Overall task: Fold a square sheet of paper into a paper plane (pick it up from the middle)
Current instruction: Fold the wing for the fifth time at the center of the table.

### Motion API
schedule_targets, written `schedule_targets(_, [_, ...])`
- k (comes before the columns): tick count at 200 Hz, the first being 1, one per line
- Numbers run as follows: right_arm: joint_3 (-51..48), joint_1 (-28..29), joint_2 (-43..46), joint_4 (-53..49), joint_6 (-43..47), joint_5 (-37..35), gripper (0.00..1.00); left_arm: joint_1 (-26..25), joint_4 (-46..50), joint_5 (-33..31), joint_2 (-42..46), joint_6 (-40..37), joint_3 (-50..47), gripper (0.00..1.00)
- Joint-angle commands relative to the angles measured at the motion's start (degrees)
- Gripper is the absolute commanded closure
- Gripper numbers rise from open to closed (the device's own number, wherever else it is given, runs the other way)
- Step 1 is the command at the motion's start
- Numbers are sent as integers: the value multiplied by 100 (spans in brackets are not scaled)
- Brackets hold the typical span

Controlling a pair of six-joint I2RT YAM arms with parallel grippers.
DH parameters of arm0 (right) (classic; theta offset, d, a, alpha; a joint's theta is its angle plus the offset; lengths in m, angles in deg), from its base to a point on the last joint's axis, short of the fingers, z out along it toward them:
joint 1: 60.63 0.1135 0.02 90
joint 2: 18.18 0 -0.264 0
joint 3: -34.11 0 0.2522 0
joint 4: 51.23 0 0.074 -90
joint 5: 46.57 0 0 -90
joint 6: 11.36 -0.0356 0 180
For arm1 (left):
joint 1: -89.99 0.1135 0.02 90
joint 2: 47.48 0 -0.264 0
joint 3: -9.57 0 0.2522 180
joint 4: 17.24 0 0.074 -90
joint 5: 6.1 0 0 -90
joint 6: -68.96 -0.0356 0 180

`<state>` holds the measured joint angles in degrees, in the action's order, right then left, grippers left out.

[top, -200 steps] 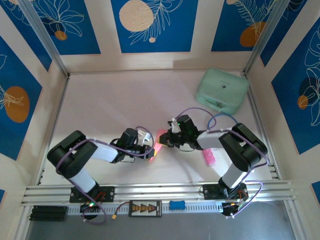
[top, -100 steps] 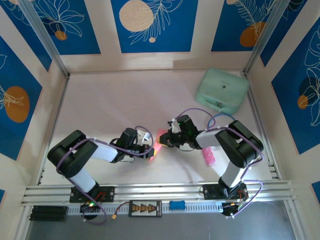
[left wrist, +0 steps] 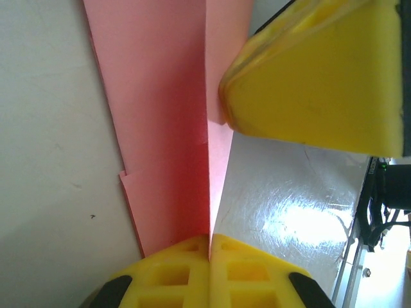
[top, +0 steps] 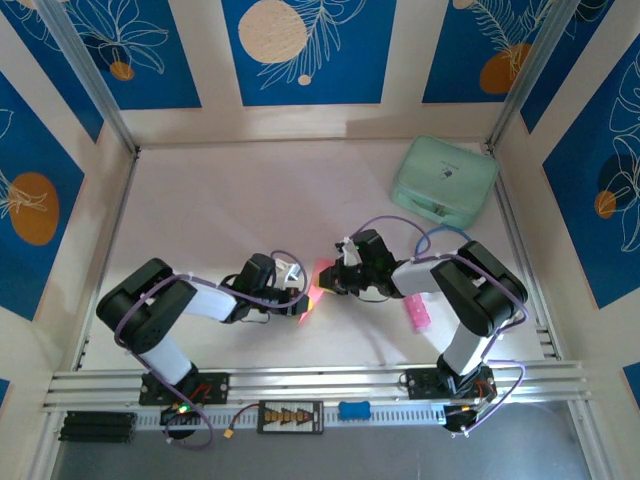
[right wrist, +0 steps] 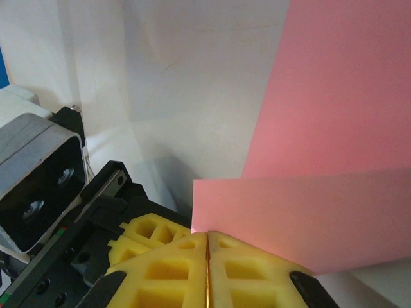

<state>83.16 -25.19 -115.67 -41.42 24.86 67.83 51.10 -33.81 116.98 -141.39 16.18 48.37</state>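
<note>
The salmon-pink sheet of paper (top: 316,283) is folded into a slim, layered wedge with a centre ridge, like a paper plane. It sits between the two grippers at the table's middle. My left gripper (top: 303,304) is shut on the ridge (left wrist: 209,192), and the flaps (left wrist: 160,122) spread to both sides of it. My right gripper (top: 329,281) is shut on the paper's edge (right wrist: 302,212) from the other side. In the left wrist view, a yellow finger of the right gripper (left wrist: 314,70) rests against the paper. In the right wrist view, the left gripper's fingers (right wrist: 149,232) sit just left of my right jaws.
A mint-green case (top: 444,181) lies at the back right. A small bright-pink stick (top: 416,312) lies beside the right arm. Aluminium rails (top: 320,380) run along the near edge. Patterned walls enclose the table on three sides.
The right arm's elbow has shifted slightly left. Both grippers and the paper stay where they were.
</note>
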Motion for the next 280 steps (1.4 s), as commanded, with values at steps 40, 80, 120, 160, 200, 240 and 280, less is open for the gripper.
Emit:
schedule_targets(40, [236,103,36,-274,149,-75,89,69,755,-241,-396,-45,44,100])
schedule_targets(80, [311,45,-170,-372,78,-194,90,71,805,-240,-419,-22,60,100])
schedule_targets(120, [325,-2,-274,-389,74,-211,90,73,818,-229,-445,-12,67,100])
schedule_targets(160, [270,-46,-313,-399,60,-233,90,74,851,-233,-456,-12,71,100])
schedule_targets(200, [311,-55,-396,-450,47,-261,90,70,865,-209,-471,-17,98,100])
schedule_targets(240, [278,-64,-420,-557,22,-373,91,71,896,-179,-510,-14,118,100])
schedule_targets(280, [302,-63,-497,-598,33,-367,91,68,1001,-178,-536,-12,164,100])
